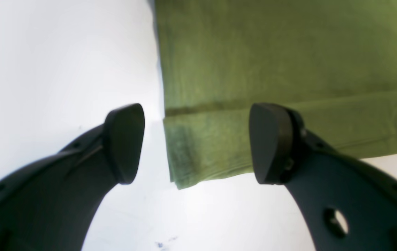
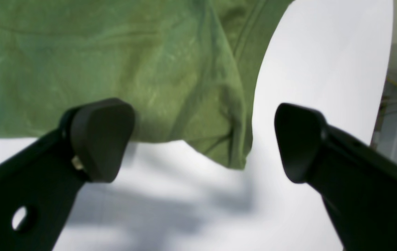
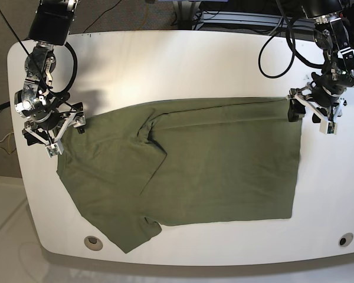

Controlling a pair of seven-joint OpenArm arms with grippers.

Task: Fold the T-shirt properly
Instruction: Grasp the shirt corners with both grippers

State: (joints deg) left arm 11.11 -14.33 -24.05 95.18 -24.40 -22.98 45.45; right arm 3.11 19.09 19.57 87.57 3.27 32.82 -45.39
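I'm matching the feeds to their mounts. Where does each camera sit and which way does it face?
Left wrist: on the left arm, looking past its open fingers at the T-shirt hem corner.
Right wrist: on the right arm, past open fingers, at a shoulder by the collar.
Base: overhead, facing down at the table and both arms.
All share the T-shirt.

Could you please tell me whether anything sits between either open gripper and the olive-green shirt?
Nothing visible does: the left gripper straddles the olive-green cotton T-shirt hem corner; the right gripper faces its shoulder edge over the bare white table.
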